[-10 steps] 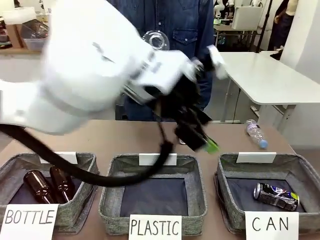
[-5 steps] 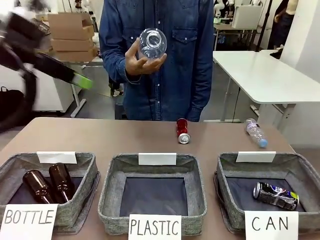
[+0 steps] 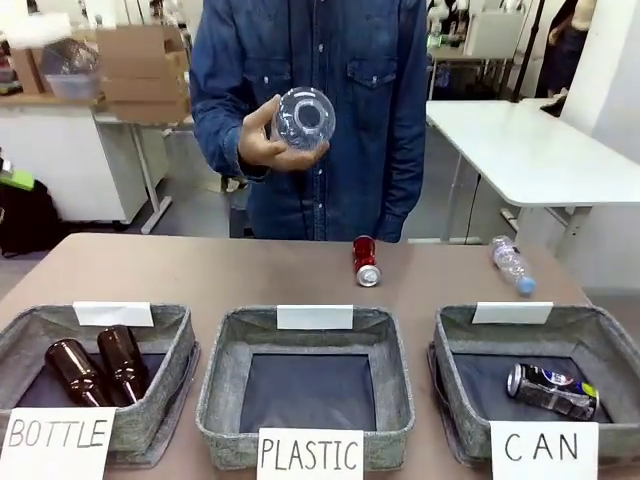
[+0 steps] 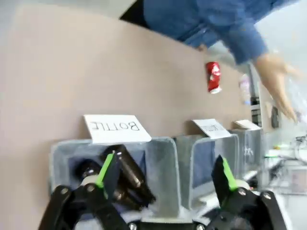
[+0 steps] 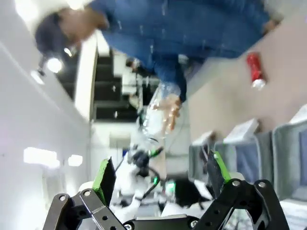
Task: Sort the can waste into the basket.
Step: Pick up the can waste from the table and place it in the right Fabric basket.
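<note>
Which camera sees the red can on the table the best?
The front view. There the red can lies sharp on the table, its silver end toward the camera. The left wrist view shows it small and blurry, far off. The right wrist view shows it small too, in a tilted picture.

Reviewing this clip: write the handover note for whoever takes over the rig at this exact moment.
Left pincer: open, empty.
Right pincer: open, empty.
Done: the black can lies inside the CAN basket.
Left: the red can lies on its side on the table, at the far side, apart from the bins; it goes into the CAN basket.
The person's hand holds up a clear plastic bottle, which goes into the PLASTIC basket.
</note>
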`<state>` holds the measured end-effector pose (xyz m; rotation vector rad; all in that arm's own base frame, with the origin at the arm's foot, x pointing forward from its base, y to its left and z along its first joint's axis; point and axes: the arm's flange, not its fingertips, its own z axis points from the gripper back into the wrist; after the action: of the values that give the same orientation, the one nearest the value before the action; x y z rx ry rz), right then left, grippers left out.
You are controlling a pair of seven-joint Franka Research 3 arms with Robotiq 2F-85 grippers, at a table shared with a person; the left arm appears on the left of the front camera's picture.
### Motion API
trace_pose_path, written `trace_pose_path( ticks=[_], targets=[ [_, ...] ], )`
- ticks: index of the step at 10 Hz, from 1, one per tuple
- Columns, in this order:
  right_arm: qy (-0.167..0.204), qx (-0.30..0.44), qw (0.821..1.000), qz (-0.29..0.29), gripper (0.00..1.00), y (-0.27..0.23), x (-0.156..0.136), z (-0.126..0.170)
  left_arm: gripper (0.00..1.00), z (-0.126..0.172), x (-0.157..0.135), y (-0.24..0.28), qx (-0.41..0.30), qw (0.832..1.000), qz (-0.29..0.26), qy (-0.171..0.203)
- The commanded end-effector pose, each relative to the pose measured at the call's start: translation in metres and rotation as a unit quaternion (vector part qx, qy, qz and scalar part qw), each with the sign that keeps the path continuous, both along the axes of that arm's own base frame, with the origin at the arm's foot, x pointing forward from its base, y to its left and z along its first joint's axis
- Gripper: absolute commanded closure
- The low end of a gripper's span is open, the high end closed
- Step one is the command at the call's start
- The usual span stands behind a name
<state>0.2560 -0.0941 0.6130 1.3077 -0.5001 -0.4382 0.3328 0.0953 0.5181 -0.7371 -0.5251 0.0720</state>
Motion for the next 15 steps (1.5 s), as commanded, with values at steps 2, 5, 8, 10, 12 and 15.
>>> trace_pose_path(
  ticks=[2,5,8,10,12,15],
  targets=[
    [0.053,0.037,0.997,0.047,0.0,0.041,0.014,-0.021,0.0,-0.026,-0.006,0.035,-0.207,0.969,0.115,-0.063],
    [0.044,0.021,0.998,0.048,0.0,0.041,0.02,-0.028,0.0,-0.021,0.002,0.038,-0.151,0.985,0.084,0.004],
    [0.044,0.021,0.998,0.048,0.0,0.041,0.02,-0.028,0.0,-0.021,0.002,0.038,-0.151,0.985,0.084,0.004],
    [0.044,0.021,0.998,0.048,0.0,0.041,0.02,-0.028,0.0,-0.021,0.002,0.038,-0.151,0.985,0.084,0.004],
    [0.044,0.021,0.998,0.048,0.0,0.041,0.02,-0.028,0.0,-0.021,0.002,0.038,-0.151,0.985,0.084,0.004],
    [0.044,0.021,0.998,0.048,0.0,0.041,0.02,-0.028,0.0,-0.021,0.002,0.038,-0.151,0.985,0.084,0.004]
  ],
)
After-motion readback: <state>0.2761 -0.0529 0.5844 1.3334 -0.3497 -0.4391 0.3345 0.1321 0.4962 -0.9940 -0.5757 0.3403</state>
